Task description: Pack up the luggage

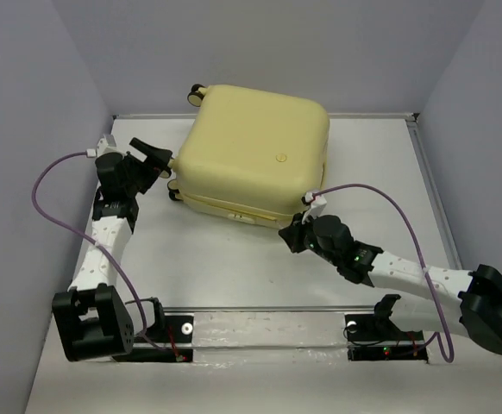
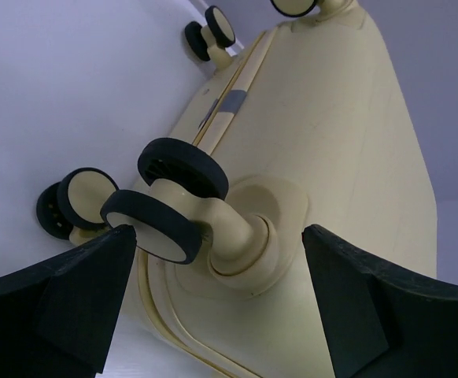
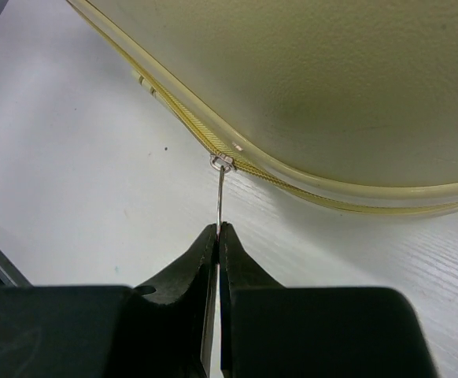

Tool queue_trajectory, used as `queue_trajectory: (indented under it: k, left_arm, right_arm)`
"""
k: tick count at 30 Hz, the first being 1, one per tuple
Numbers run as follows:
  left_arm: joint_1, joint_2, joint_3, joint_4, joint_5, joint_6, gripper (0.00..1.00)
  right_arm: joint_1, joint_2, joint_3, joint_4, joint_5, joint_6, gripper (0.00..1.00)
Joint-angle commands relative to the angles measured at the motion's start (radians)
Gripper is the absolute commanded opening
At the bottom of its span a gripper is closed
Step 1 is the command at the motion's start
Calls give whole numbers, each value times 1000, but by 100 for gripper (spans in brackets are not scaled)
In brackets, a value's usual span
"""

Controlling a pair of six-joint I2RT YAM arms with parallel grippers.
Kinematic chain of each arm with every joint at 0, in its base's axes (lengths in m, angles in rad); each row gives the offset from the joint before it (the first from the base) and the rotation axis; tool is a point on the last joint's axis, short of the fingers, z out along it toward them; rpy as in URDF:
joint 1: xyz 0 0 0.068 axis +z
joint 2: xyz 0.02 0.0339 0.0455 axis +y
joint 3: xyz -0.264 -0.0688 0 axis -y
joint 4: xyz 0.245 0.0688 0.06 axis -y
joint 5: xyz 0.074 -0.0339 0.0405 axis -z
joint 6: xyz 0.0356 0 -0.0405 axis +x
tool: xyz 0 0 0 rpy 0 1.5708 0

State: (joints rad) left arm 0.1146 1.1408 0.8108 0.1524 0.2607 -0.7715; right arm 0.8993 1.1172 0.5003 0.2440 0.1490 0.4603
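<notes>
The luggage (image 1: 255, 147), a pale-yellow hard-shell suitcase, lies flat and closed at the back middle of the table. My right gripper (image 1: 292, 235) is at its near right corner, shut on the thin metal zipper pull (image 3: 220, 193) that hangs from the slider (image 3: 223, 163) on the zipper seam. My left gripper (image 1: 156, 164) is open at the suitcase's left side. In the left wrist view its fingers (image 2: 72, 299) stand either side of a black-and-cream caster wheel (image 2: 170, 209) without touching it. The suitcase shell fills part of that view (image 2: 331, 134) and the right wrist view (image 3: 331, 79).
The white table (image 1: 216, 259) is walled by grey panels at left, right and back. More casters show at the suitcase's back left corner (image 1: 196, 93) and in the left wrist view (image 2: 75, 206). A purple cable (image 1: 389, 203) loops over the right arm.
</notes>
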Motion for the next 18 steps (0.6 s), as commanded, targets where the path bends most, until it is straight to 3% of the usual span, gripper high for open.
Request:
queue_trajectory:
  k: [1,11,14,16,18]
  left_arm:
    - [-3,68,79,36,94,-40,99]
    - [-3,275,137,157,141,-127,99]
    - [-4,289,116,232,150,-172,94]
    - [-4,284,105,257,147,-190,78]
    - [-4,280,84,295,137,-203,53]
  right_arm:
    - [12,-19,-11,-3,-91,-11,7]
    - [12,-20,-36,23,-101,-5,7]
    - [12,-10,-32,24,-101,-6,7]
    - [12,-2,-25,26,-103,-9,7]
    - [12,15,-13,28,-106,-12,7]
